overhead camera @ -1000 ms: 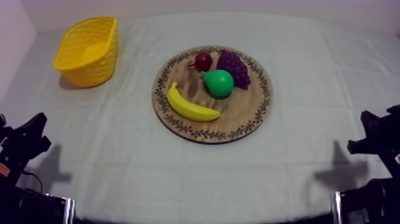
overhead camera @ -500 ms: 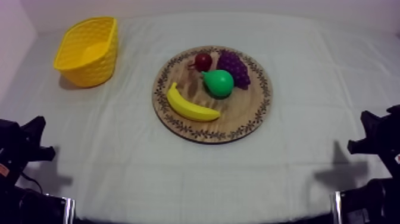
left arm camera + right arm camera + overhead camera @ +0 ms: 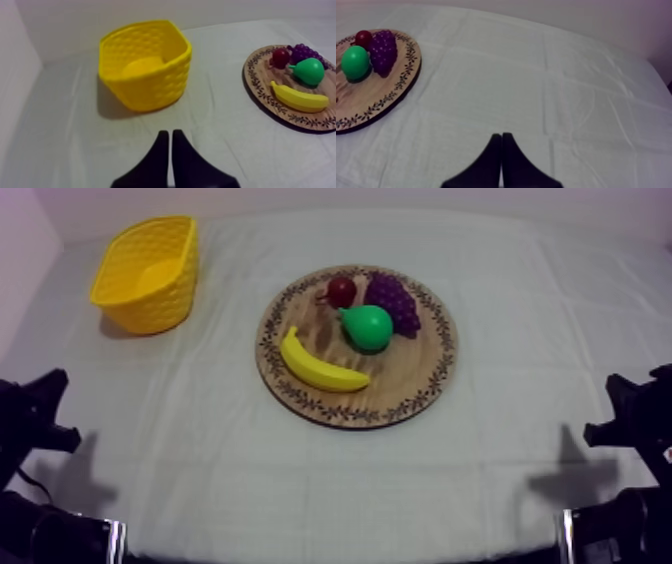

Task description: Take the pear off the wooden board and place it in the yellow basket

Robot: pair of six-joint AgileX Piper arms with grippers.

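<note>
Grey-white cloth (image 3: 520,298) — one basket (image 3: 150,300), one board (image 3: 400,383), one pear (image 3: 368,328).

- Your surface (image 3: 560,318) lies under a lightly creased grey-white cloth (image 3: 300,478).
- You have the yellow basket (image 3: 147,273) standing upright on it at the far left.
- You have the round wooden board (image 3: 400,383) lying flat near the middle, well apart from the basket.
</note>
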